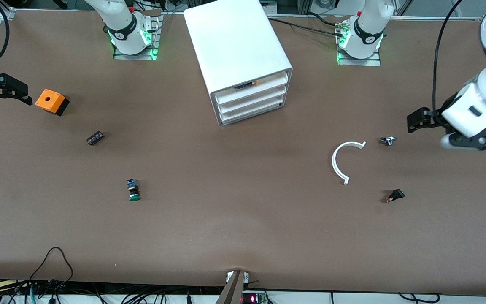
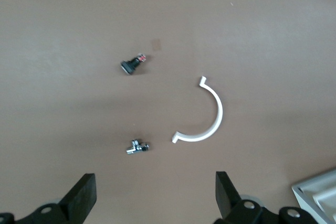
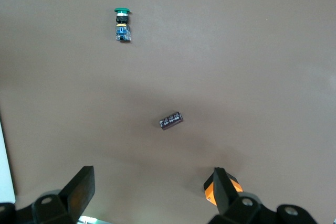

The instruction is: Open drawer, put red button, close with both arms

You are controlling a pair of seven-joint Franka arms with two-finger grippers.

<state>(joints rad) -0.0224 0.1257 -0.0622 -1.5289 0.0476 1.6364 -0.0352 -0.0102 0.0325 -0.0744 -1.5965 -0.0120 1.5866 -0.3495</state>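
The white cabinet [image 1: 236, 42] stands between the two arm bases with three drawer fronts [image 1: 252, 99], all pushed in. The top front has an orange-and-black bit [image 1: 248, 85] at its rim. The red button [image 1: 395, 196] [image 2: 132, 63], small and black with a red end, lies on its side toward the left arm's end. My left gripper [image 1: 414, 120] [image 2: 154, 182] hangs open and empty over the table beside a small metal part [image 1: 387, 140] [image 2: 137, 147]. My right gripper [image 1: 23, 93] [image 3: 151, 177] hangs open and empty next to an orange box [image 1: 50, 101] [image 3: 209, 191].
A white plastic arc [image 1: 346, 162] [image 2: 202, 114] lies between the cabinet and the red button. A green-capped button [image 1: 133, 190] [image 3: 122, 23] and a dark terminal block [image 1: 95, 138] [image 3: 171, 120] lie toward the right arm's end. A cabinet corner [image 2: 317, 198] shows in the left wrist view.
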